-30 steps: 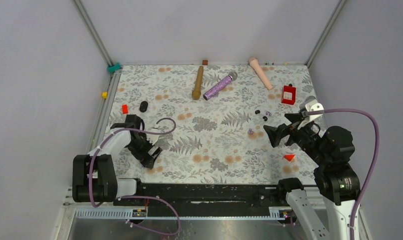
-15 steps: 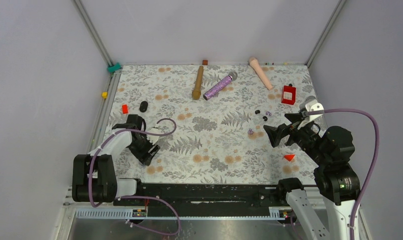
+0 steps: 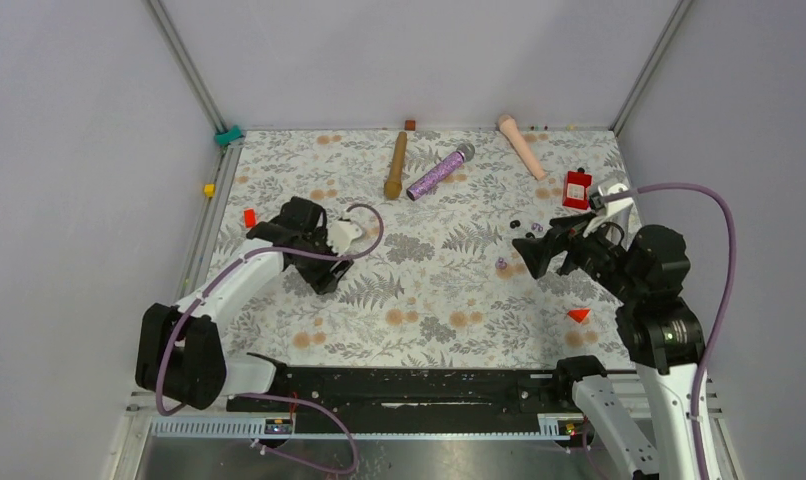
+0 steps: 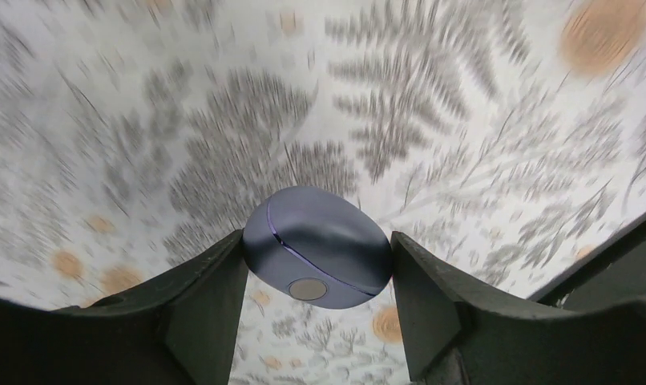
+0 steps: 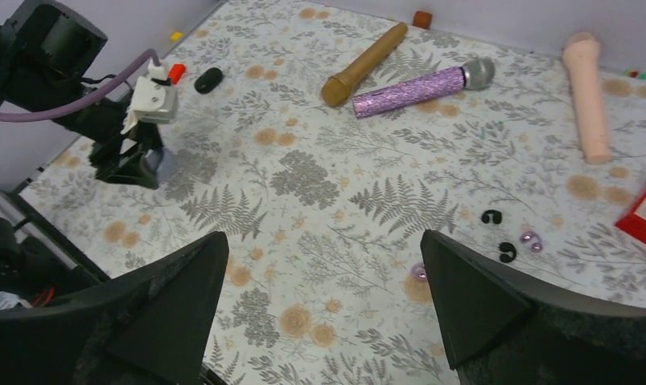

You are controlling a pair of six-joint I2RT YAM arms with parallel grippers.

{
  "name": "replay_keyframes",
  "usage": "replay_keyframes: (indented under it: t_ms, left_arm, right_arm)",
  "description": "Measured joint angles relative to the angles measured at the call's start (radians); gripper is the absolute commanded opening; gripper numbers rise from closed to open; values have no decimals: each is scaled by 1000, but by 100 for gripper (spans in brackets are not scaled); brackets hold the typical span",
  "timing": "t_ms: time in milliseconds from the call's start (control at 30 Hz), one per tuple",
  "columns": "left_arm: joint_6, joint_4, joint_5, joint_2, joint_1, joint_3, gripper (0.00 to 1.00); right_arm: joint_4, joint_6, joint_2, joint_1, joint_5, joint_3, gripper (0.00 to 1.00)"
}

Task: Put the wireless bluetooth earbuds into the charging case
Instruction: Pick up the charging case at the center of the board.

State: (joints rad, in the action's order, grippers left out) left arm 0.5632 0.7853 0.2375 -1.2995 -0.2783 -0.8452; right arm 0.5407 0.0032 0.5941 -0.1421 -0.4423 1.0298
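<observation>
4 earbuds [image 5: 507, 253] are lying loose on the right part of the worktop [image 3: 429, 300], none of them in the charging case [image 4: 316, 241]. 2 black ones and 1 lilac one are sitting close together. The 4th, lilac, is lying apart from that group, nearer the front edge.

The charging case, a rounded blue-grey shell with a seam line and a small round button facing the left wrist camera, is appearing closed. The left claw [image 4: 316, 265] is clamping it, with 1 finger pressing on each side. The floral pattern behind it is showing blurred in that view, and the case is being held clear of the worktop. The case and this claw are hovering over the left-centre of the worktop, well apart from the earbuds.

The right claw [image 5: 324, 297] is standing wide with nothing between its fingers. It is hovering over the right part of the worktop, with the group of 3 earbuds just beside its fingers in the top view.

Along the far edge, a brown microphone [image 3: 395, 165], a purple glitter microphone [image 3: 439, 172] and a peach microphone [image 3: 520, 145] are lying flat. A red box [image 3: 577, 188] is lying near the right edge, beyond the right claw. A small red block [image 3: 249, 217] and a black oval object [image 5: 208, 79] are lying at the left, and an orange-red wedge [image 3: 578, 314] is lying near the front right.
</observation>
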Motion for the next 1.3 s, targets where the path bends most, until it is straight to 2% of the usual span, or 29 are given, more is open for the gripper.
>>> replay_keyframes:
  t_ms: [233,467,833,1100,1300]
  left_arm:
    - [-136,-81,32,-85,-153,-226,57]
    - [-224,-152,140,-116,-224,-372,57]
    - [-309,-282,246,3,-382,-311,57]
    - [-344,-309,261,6,-396,-300,57]
    - [-362,-317,266,-11,-409,-298,57]
  right_arm:
    - [-155,172,209,0,-106,-23,99]
    - [-311,360,479,-8,-183,-24,99]
    - [-447,509,723,-165,-207,-14,91]
    - [-525,568,764,-253,-234,-14,81]
    - [-547,577,780,-315,-232,-14,80]
